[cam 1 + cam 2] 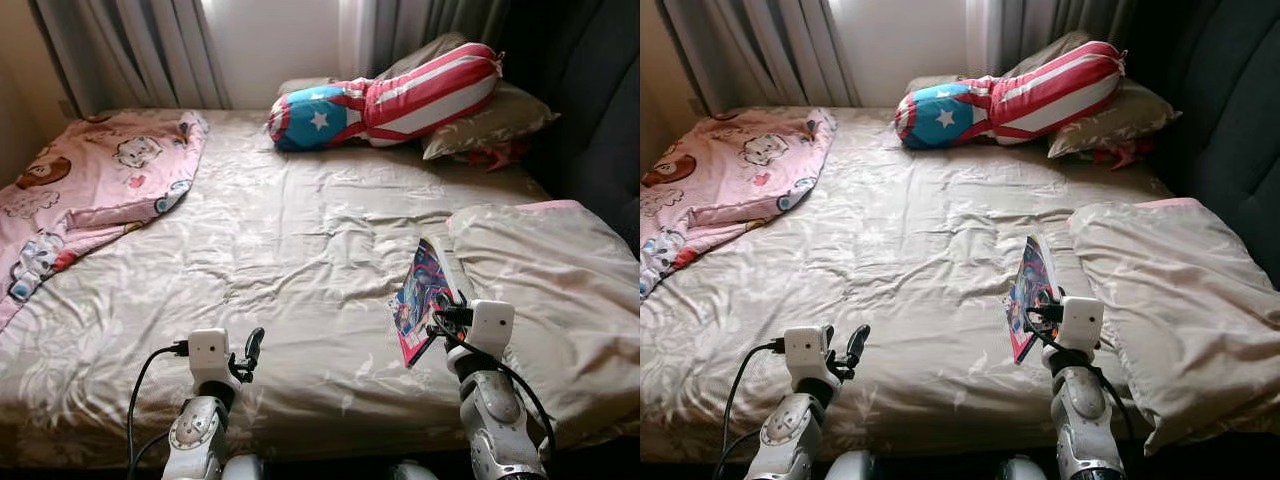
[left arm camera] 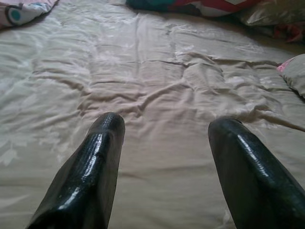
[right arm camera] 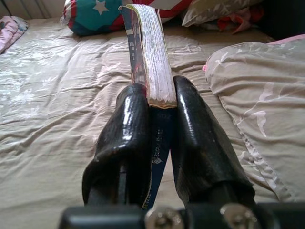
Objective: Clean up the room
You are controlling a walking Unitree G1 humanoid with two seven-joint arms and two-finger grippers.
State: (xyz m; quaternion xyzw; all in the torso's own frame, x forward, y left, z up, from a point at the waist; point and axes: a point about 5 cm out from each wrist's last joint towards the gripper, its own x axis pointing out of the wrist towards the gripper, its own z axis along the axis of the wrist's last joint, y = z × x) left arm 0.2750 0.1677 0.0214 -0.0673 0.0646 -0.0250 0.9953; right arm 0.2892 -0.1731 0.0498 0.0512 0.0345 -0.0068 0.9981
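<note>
1. Right hand was clamped on a comic book, its two black fingers squeezing the spine end so the book stood on edge.
2. Held that way, the book was raised over the bed, near its right side and just beside a beige pillow.
3. Left hand hovered low over the bed's near edge, fingers apart with nothing between them.
4. Across the mattress lay a wrinkled beige sheet.
5. At the head of the bed rested a star-and-stripes bolster, with a second beige pillow touching it on the right.
6. On the bed's left side lay a pink cartoon blanket, bunched up and well apart from the book.
7. Grey curtains hung behind the bed.
</note>
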